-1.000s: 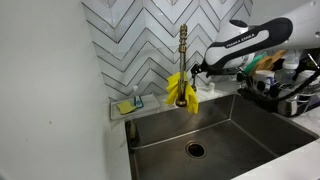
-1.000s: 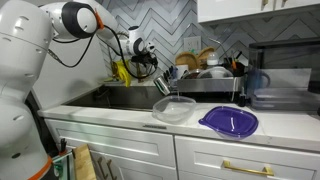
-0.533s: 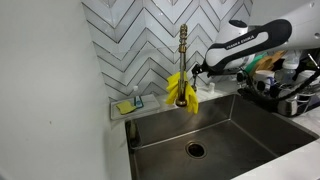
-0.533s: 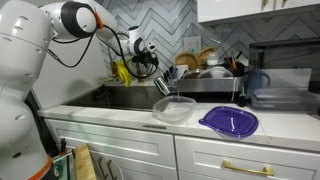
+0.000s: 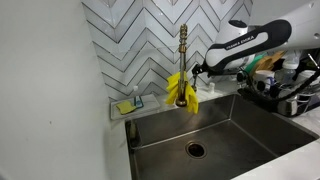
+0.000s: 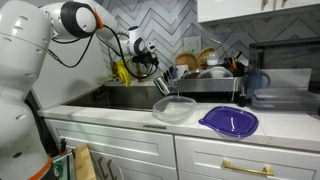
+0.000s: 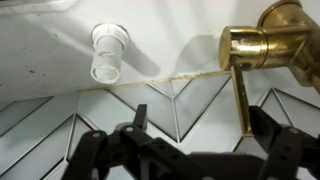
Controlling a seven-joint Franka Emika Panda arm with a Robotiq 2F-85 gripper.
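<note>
Claw (image 5: 197,72) agape nr brass faucet (image 5: 183,50) w/ yellow rubber gloves

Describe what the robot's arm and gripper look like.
The arm is made of bulky, rounded white segments with dark joints; in an exterior view a link bears lettering too small to read. A thin dark cable runs toward the wrist. The gripper is black, with jointed linkage fingers.

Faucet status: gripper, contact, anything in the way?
Gripper open, empty. Brass faucet close ahead. Yellow rubber gloves draped on it, beside the gripper.
</note>
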